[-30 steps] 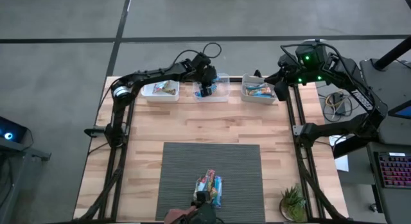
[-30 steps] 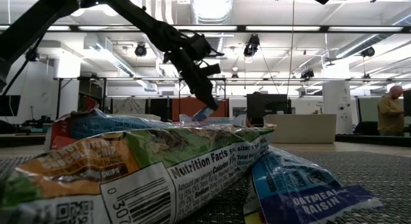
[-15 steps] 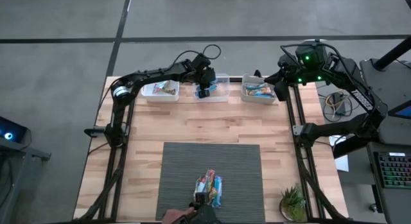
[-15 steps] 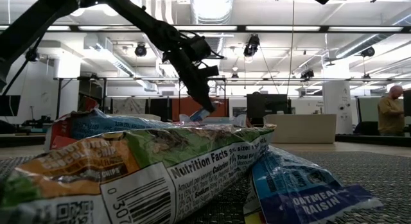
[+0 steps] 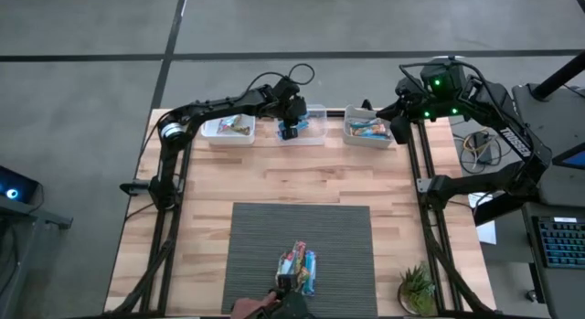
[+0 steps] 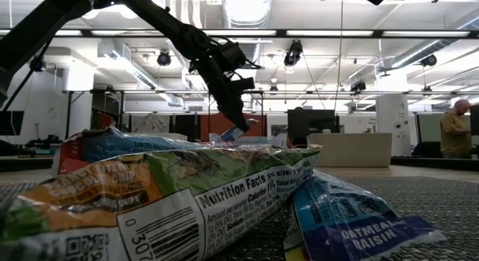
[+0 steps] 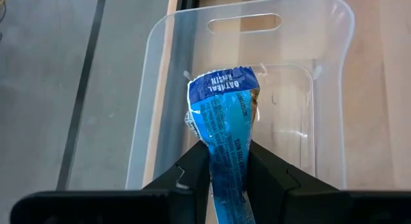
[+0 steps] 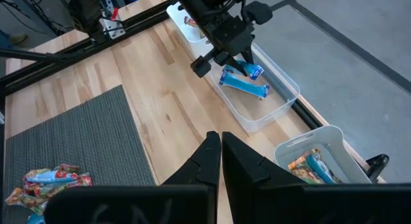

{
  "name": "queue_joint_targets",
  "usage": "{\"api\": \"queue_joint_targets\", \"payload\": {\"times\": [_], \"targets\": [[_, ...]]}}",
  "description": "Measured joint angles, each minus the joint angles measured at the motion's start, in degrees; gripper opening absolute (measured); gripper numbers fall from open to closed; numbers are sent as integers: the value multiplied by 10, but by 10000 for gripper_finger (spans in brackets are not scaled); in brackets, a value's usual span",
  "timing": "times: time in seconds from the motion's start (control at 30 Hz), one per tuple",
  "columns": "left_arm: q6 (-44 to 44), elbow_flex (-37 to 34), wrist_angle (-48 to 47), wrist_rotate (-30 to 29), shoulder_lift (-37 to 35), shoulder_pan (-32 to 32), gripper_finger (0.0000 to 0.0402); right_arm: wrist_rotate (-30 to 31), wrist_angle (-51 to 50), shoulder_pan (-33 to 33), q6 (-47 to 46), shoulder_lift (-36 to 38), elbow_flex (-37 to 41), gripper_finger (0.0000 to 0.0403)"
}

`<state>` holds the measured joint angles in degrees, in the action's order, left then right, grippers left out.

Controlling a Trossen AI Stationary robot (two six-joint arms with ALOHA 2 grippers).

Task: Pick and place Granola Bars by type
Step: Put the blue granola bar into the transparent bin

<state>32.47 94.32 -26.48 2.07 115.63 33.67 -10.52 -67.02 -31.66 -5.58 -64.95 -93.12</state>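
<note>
Going left to right along the far edge of the counter [image 5: 302, 182], we see three small bins in a row. The left bin [image 5: 228, 129] holds multicoloured wrappers. Over the middle clear bin [image 7: 257, 70] hangs the left gripper [image 5: 292, 127], its jaws pinching a blue bar [image 7: 225, 131] by one end. In the left wrist view the bar's long axis runs straight out from between the jaws, its free end pointing down into the bin's open well, with the bin's bare floor directly beyond it. The right wrist view shows the same bar [image 8: 244, 81] up at the jaws, and another blue bar lying slantwise in that bin; we cannot tell whether the held one touches the floor. So the bar lies directly ahead of the jaws and already within the bin walls; we judge that what remains is simply to let go. Further right, the third bin [image 5: 368, 130] holds a few bars in mixed colours. The right gripper [image 8: 214, 150] waits beside the far right corner of the counter, its jaws pressed together and holding nothing. On the near side, a small heap of unsorted bars [image 5: 299, 262] rests on the dark mat [image 5: 265, 246], well apart from both arms, about midway between them.
</note>
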Motion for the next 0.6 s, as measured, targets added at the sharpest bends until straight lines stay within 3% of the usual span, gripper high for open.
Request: {"api": "queue_joint_targets", "payload": {"times": [0.6], "targets": [[-15, 0, -2, -15, 0, -3, 69, 0, 0, 0, 0, 1, 0, 9]]}}
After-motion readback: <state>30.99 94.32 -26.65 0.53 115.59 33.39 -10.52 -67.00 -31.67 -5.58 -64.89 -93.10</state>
